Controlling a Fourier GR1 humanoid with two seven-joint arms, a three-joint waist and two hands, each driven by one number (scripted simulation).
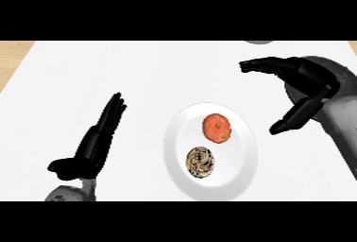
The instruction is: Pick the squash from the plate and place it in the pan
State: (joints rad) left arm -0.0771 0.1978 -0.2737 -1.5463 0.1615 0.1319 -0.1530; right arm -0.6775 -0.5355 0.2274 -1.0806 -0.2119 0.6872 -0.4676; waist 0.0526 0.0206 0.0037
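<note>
A white plate (178, 156) lies on the white table (140, 71), a little right of the middle and toward the near side. Two things rest on it. The far one is the squash (216, 128), a round orange piece with a paler patch at its near edge; it sits in the far right part of the plate. Just near of it and slightly left, apart from it by a narrow strip of bare plate, lies a round brown and cream mottled item (200, 162) whose kind cannot be told from this view.

The right hand (301, 90) hangs above the table to the right of the plate and somewhat farther away than the squash. Its fingers are bent forward and point left at the far end, the thumb reaches down toward the plate's right rim, and a wide gap lies between them with nothing in it. It touches neither the plate nor the squash.

The left hand (97, 139) shows at the left, well apart from the plate, edge-on with straight fingers pointing to the far side and the thumb sticking out to the left near the wrist. It holds nothing.

At the far edge, right of the middle, a small grey curved object (259, 42) just enters the view; what it is cannot be told. A strip of wood-coloured surface (12, 59) shows along the table's far left corner.
</note>
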